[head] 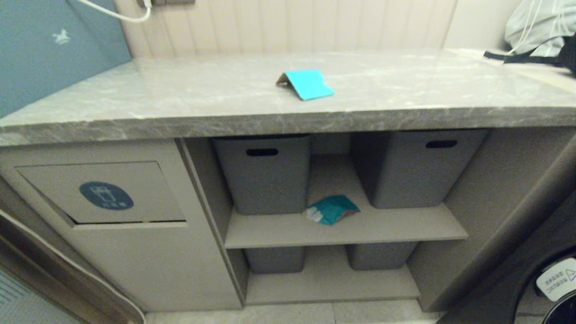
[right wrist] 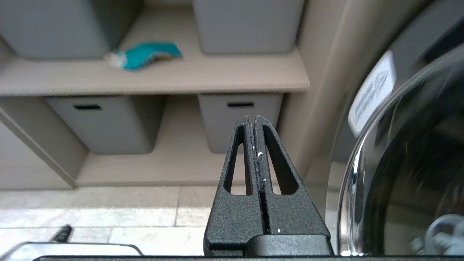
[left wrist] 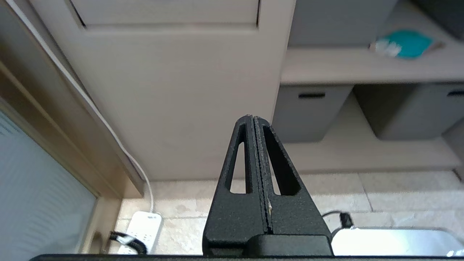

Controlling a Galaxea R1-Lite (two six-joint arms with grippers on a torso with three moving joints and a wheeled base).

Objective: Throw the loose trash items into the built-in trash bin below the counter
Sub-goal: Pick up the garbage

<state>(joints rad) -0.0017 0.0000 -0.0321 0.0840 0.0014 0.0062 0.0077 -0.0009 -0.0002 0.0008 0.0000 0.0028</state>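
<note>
Marble runs the whole width of the scene: the grey counter (head: 189, 96) with white veins and a thick front edge. At its far left a big blue-grey box (head: 40, 49) with a small white horse logo stands on the counter, a white cable (head: 114, 14) hanging just beside it. Below the counter on the left sits the built-in trash bin (head: 105, 194), a beige cabinet front whose rectangular flap carries a dark blue oval icon; the flap is shut. Near the middle of the counter the turquoise card (head: 308, 84) stands like a tent, its brown cardboard back facing left. Under it, open shelves hold four grey tubs (head: 265, 177) with slot handles, two on each level. The teal packet (head: 332, 209) lies on the upper shelf (head: 279, 231) between the two upper tubs, near the front edge, its white end touching or nearly touching the left tub. On the far right of the counter lies a pale bundle of fabric (head: 537, 27) with black straps, and lower right shows the dark round door of a machine (head: 560, 292).

Neither arm reaches the head view. The left gripper (left wrist: 253, 117) hangs low before the cabinet, its jaws clenched with nothing between them. The right gripper (right wrist: 252, 117) hangs low before the lower shelves, beside the machine door, jaws likewise clenched and empty.
</note>
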